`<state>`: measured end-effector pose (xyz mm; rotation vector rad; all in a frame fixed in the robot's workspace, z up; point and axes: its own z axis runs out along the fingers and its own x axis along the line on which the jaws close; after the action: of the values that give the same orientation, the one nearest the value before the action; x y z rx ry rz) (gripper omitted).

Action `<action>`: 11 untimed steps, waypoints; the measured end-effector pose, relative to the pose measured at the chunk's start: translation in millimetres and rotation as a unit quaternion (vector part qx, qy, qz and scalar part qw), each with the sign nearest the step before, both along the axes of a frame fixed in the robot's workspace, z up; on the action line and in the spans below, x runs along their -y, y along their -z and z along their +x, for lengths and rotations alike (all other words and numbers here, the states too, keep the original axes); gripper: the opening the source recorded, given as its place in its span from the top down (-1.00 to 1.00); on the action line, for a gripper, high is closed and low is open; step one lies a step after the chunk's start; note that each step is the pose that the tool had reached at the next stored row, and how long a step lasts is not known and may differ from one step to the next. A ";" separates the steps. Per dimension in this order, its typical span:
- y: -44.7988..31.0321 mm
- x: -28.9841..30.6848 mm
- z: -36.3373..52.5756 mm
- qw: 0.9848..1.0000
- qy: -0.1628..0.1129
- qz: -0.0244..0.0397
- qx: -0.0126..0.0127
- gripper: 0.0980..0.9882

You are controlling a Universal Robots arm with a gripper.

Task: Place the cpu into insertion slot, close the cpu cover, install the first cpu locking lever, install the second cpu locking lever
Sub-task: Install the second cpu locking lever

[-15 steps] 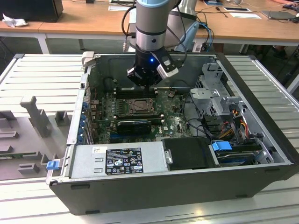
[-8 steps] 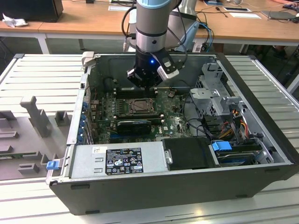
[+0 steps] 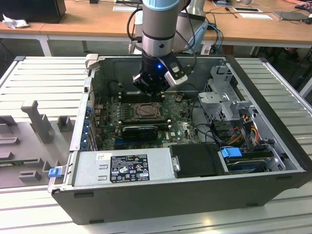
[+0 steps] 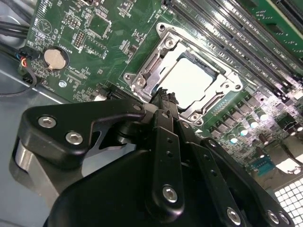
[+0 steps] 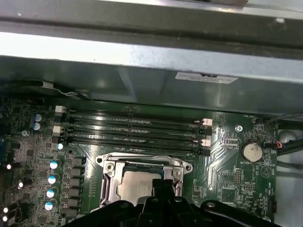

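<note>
Nearest the onlooker in the exterior view, the open computer case (image 3: pixel 161 195) lies on its side on the slatted grey surface (image 3: pixel 39 78), its power supply (image 3: pixel 122 168) along the near wall, so the motherboard (image 3: pixel 183 129) faces upward and can be reached from above. Beyond the power supply a long black card (image 3: pixel 140 130) crosses the board, and just past it sits the insertion slot (image 3: pixel 146 112). The gripper (image 3: pixel 152 88) hangs directly over the far edge of that slot, the arm (image 3: pixel 158 29) descending vertically into the case; this vertical approach suits work on a flat socket. In the second wrist view the gripper (image 4: pixel 164 97) has its jaws drawn together to a narrow tip with nothing between them, the tip standing at the edge of the socket frame. The cpu (image 4: pixel 191 78) already lies seated inside the insertion slot (image 4: pixel 142 78), its pale metal top level and exposed. The cpu cover (image 4: pixel 222 71) appears to lie flat around the chip as a silvery frame, though whether it is fully latched cannot be told. In the first wrist view the cpu (image 5: pixel 135 184) shows within the frame, with the memory slots (image 5: pixel 132 130) beyond it and the case wall (image 5: pixel 151 75) farthest off. A wooden desk (image 3: pixel 73 22) stands behind the case.
</note>
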<state>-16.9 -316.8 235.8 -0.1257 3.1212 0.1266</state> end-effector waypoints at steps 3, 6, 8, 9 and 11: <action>0.0 2.0 0.0 1.000 0.000 0.000 0.000 0.98; 0.0 4.7 0.0 1.000 0.000 0.000 0.000 0.98; 0.0 7.6 0.0 1.000 0.000 0.000 0.000 0.98; 0.0 8.2 0.0 1.000 0.000 0.000 0.000 0.98; 0.0 10.3 0.0 1.000 0.000 0.000 0.000 0.98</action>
<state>-16.9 -327.1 235.8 -0.1257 3.1212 0.1267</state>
